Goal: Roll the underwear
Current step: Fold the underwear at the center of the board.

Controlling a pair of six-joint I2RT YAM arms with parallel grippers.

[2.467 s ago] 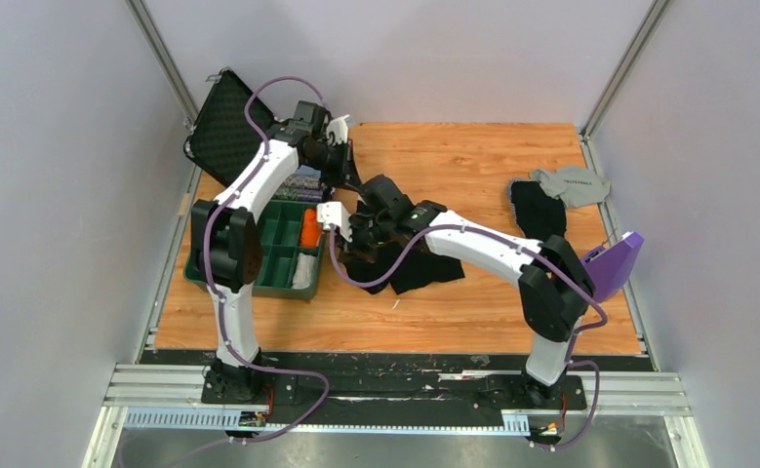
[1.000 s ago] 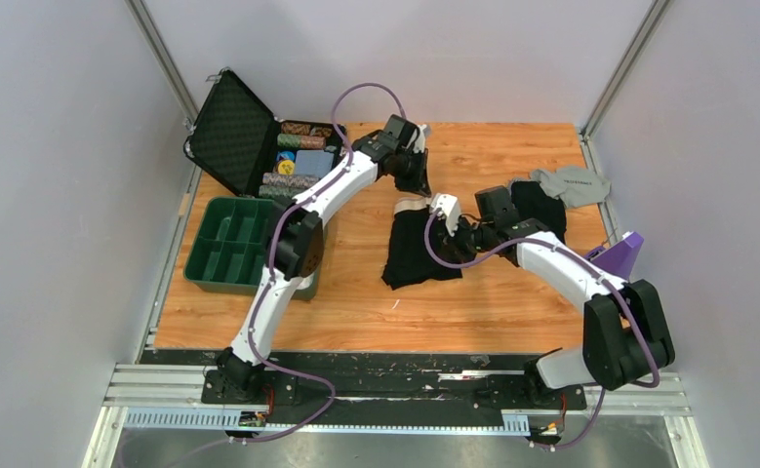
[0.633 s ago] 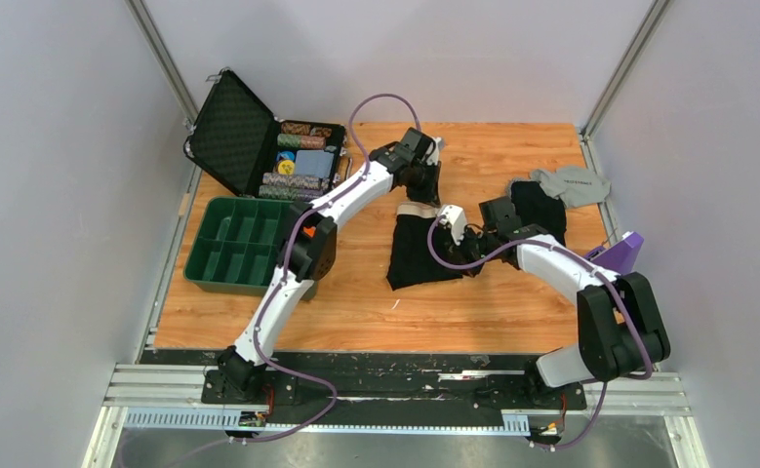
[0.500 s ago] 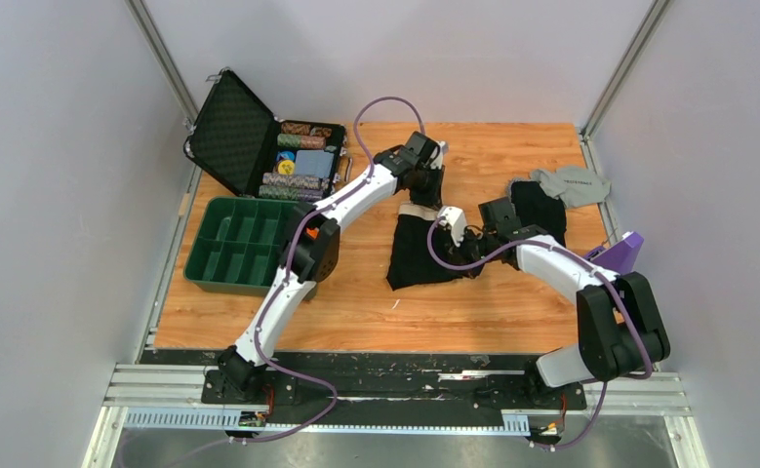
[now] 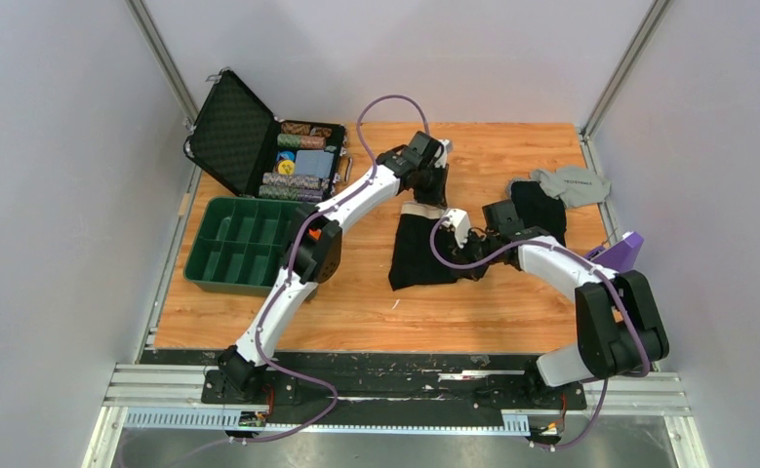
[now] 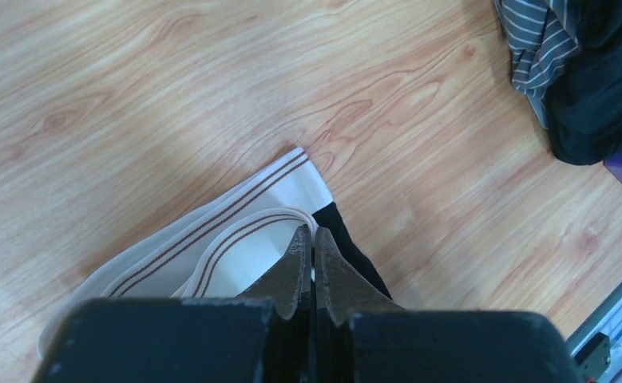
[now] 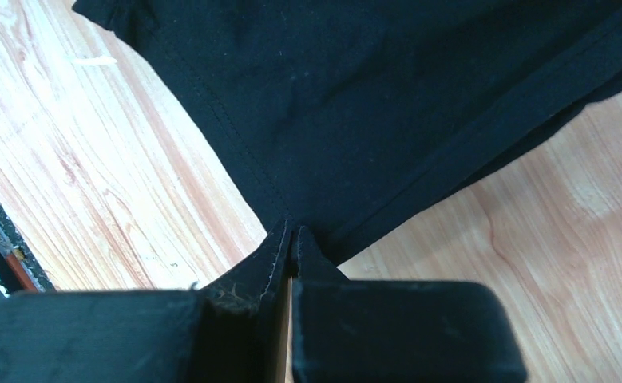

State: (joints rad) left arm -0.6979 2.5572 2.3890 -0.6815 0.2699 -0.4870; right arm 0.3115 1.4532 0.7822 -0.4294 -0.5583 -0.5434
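Black cloth, the underwear (image 5: pixel 417 252) lies flat on the table (image 5: pixel 512 312). Our left gripper (image 6: pixel 308 241) is clamped on its waistband (image 6: pixel 235 231), and our right gripper (image 7: pixel 291 234) on its edge. We think such thin pinches may slip, bunching it.

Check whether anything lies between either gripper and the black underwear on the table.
Nothing visible does. The left gripper is shut on the white waistband of the underwear, and the right gripper is shut on its black edge. The other clothes lie apart, to the right.
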